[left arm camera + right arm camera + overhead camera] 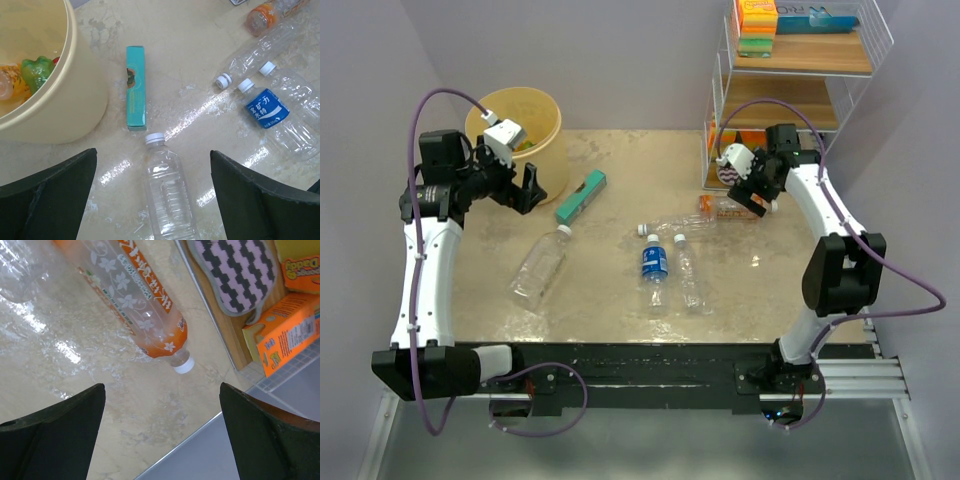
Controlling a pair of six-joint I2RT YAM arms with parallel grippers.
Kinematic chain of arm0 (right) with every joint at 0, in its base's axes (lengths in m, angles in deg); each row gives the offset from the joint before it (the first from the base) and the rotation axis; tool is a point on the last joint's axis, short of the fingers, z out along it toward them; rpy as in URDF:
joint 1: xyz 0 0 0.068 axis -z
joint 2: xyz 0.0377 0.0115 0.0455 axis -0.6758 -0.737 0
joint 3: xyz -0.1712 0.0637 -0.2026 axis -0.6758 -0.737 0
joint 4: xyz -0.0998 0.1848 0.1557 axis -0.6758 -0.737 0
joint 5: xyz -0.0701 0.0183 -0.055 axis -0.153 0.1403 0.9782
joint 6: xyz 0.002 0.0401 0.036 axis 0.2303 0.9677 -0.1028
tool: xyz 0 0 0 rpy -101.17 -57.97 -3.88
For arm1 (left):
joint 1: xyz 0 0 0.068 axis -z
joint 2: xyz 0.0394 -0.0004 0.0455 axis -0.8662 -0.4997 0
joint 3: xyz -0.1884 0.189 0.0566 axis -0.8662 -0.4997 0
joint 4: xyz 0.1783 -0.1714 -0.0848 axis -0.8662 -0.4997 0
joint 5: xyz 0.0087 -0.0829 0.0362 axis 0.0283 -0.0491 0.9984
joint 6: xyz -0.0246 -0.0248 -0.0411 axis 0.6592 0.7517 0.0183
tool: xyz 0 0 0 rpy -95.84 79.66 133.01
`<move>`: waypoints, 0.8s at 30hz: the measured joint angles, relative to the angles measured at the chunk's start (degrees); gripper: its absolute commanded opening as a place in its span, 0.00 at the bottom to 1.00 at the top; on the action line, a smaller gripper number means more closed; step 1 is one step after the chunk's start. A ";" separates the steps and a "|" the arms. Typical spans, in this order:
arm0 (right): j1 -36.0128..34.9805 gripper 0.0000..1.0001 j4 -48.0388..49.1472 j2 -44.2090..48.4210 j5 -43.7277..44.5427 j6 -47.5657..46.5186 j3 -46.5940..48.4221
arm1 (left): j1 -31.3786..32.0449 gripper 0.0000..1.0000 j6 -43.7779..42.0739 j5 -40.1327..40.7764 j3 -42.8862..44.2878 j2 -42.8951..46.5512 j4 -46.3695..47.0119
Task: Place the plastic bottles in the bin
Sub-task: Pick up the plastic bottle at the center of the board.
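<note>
The pale yellow bin [548, 150] stands at the back left. In the left wrist view the bin [75, 100] holds a green bell pepper and an orange item [7, 85]. My left gripper [528, 190] is open and empty beside the bin, above a clear white-capped bottle [167, 195] lying on the table [540, 268]. A blue-labelled bottle [654, 263] and two clear bottles [692, 272] [680, 226] lie mid-table. My right gripper [757, 198] is open and empty over the cap end of an orange-labelled bottle [135, 295] that shows in the top view [725, 210].
A flat teal box [581, 195] lies between the bin and the bottles. A white wire shelf rack [800, 60] stands at the back right; a pink zigzag pad [235, 270] and an orange carton [285, 335] sit on its lowest shelf. The table's edge [200, 435] runs just past the right gripper.
</note>
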 measured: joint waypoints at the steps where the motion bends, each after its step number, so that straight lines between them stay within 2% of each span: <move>1: 0.00 0.99 -0.90 -0.81 0.04 -1.01 0.52 | 0.00 0.99 0.00 -0.02 -0.20 0.00 -0.09; 10: 0.00 0.98 -4.85 -6.62 1.11 -8.20 2.56 | 0.00 1.00 -0.04 0.20 -0.61 0.00 -0.74; 24: -0.11 0.98 -4.57 -12.94 3.28 -12.28 5.01 | 0.00 0.99 -0.07 1.49 -3.43 -0.50 -0.52</move>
